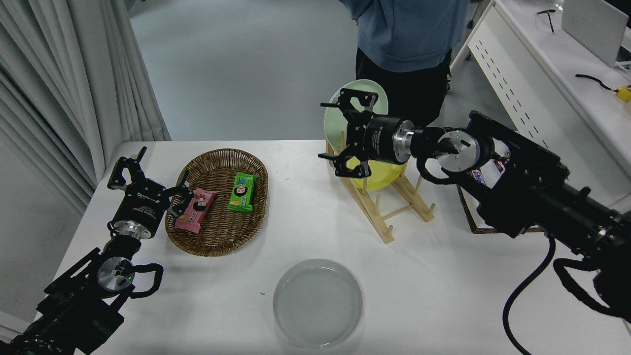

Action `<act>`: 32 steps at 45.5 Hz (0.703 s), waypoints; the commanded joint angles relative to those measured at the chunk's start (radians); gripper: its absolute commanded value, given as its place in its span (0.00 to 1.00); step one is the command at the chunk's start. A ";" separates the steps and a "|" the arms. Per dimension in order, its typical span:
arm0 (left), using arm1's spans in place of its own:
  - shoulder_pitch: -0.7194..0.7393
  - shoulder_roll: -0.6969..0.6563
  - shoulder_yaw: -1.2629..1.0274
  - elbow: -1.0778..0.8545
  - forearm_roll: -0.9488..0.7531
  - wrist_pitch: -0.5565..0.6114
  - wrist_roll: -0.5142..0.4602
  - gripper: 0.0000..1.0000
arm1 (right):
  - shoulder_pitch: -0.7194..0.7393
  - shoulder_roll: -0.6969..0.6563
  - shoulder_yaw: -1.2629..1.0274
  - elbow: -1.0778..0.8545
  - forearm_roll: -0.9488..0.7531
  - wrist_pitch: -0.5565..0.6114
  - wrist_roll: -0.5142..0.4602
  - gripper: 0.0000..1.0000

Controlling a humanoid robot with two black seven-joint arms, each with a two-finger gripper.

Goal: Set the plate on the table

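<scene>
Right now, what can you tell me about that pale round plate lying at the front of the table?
The plate is round, plain grey-white and slightly glossy, with a low raised rim. It looks like ceramic or plastic. It lies flat and face up, nothing on it, on the white table near the front edge. Only the table touches it; the right gripper is far off by the rack.

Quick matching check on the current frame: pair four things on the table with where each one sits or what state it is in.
Things:
1. grey-white plate
2. yellow plate
3. pink snack pack
4. right hand

Places or states:
A. in the wicker basket
B. lying flat on the table near its front edge
C. open, in front of the plates in the rack
D. standing in the wooden rack

Pairs: 1-B, 2-D, 3-A, 4-C
</scene>
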 commanded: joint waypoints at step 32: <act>0.000 0.000 0.000 -0.001 0.000 0.000 0.000 1.00 | -0.340 -0.157 0.532 -0.133 -0.039 0.200 0.274 0.99</act>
